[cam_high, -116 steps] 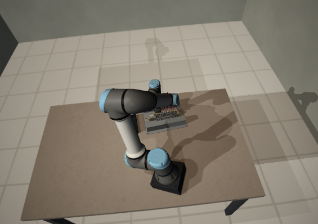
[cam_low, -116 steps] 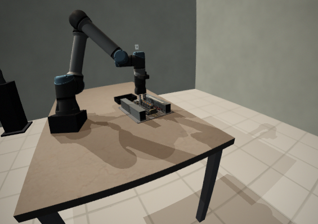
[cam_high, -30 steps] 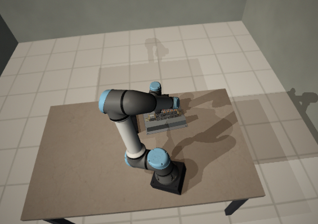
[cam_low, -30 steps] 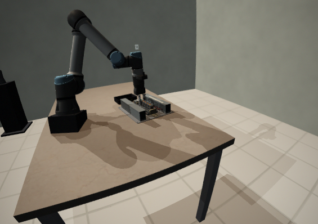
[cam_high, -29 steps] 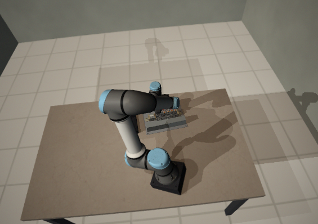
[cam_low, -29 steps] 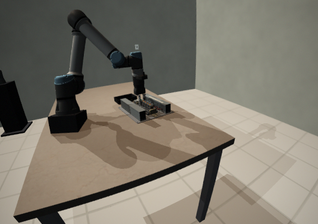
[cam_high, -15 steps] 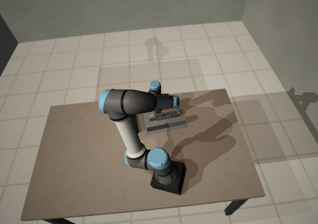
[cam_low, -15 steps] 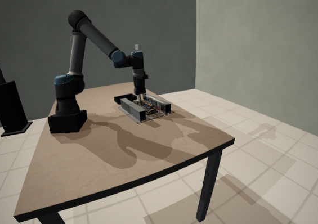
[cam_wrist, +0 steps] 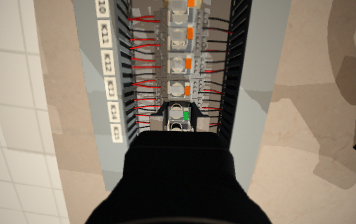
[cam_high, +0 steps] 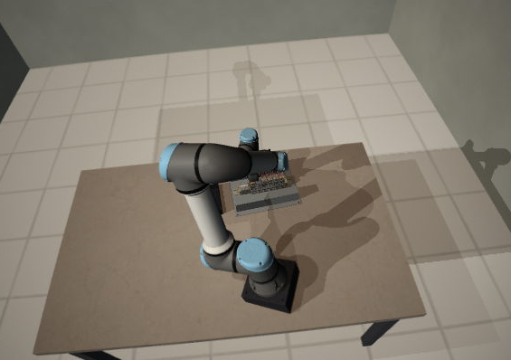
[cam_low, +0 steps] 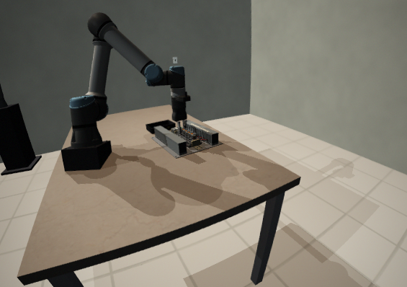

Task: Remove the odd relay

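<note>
Your jaws [cam_high: 253, 177] [cam_low: 181, 124] are clamped on the green-button relay [cam_wrist: 177, 112]; the panel [cam_high: 268, 204] [cam_low: 170, 140] [cam_wrist: 262, 100] lies flat on your tabletop [cam_high: 148, 271] [cam_low: 190, 187] [cam_wrist: 310, 30]; the black tray [cam_high: 217, 199] [cam_low: 150, 127] is near it.

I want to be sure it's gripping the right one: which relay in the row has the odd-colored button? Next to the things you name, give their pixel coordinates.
The green-button relay [cam_wrist: 177, 111], between the gripper's [cam_wrist: 179, 122] [cam_low: 181, 123] fingers, beside label K14 [cam_wrist: 114, 112]; the four relays beyond it show orange buttons.

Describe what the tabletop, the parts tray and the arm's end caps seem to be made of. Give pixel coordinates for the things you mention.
Tabletop [cam_high: 139, 280] [cam_low: 118, 213]: perhaps stone or laminate, matte, with faint veins.
Parts tray [cam_low: 150, 129]: probably plastic; plain black, dull.
End caps [cam_high: 255, 254] [cam_low: 81, 102]: likely plastic, smooth and blue with soft highlights, though painted metal is possible.
</note>
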